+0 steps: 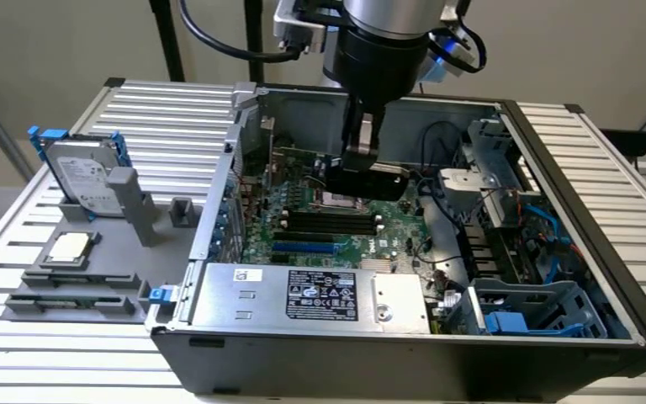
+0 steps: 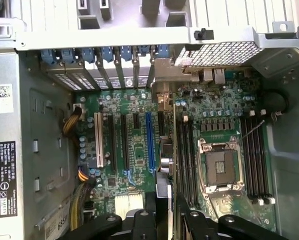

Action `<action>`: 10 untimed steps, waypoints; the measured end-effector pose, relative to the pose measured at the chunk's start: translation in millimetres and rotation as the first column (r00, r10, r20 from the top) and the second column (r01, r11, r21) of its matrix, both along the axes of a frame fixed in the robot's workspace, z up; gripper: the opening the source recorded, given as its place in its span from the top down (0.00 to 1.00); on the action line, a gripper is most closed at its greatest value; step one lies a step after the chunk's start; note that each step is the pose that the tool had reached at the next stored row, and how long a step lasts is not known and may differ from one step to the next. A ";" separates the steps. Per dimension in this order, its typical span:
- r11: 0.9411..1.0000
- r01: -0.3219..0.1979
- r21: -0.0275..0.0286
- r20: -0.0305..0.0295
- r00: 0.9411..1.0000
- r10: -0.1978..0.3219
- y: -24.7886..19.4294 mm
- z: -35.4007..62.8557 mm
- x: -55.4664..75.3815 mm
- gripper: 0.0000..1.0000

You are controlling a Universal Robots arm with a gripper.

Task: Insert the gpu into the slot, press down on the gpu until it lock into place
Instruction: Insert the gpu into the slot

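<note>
Exterior view's left: grey hard drive (image 1: 82, 181) standing in holder on counter (image 1: 31, 353), well apart, not obstructing. Insertion step underway: blue slot (image 2: 149, 142) lying unfilled. Jaws clamping gpu (image 1: 382, 183) edge-on, hovering above board, offset toward black memory slots (image 2: 185, 155). Judging: seating is calling for card edge lined over slot, bracket clearing rear blanking plates (image 2: 114, 65).

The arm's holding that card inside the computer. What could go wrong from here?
The gpu in the jaws seems to hang beside the blue slot, nearer the black memory slots; pressed down there, it could jam rather than seat. The open processor socket lies close by, so a slip might damage it.
</note>
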State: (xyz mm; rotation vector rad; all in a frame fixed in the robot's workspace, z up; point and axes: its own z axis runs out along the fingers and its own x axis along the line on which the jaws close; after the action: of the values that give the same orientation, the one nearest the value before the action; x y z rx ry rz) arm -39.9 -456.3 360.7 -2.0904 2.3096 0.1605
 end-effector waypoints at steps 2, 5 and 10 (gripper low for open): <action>1.000 -0.002 0.000 0.002 1.000 0.002 -1.3 -1.2 -1.7 0.74; 1.000 -0.006 0.000 0.006 1.000 0.006 -3.4 -3.2 -4.3 0.74; 1.000 -0.009 0.000 0.014 1.000 0.009 -6.2 -6.6 -10.5 0.74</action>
State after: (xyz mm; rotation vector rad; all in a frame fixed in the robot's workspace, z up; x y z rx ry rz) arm -50.4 -462.5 354.1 -2.0957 2.2923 0.1453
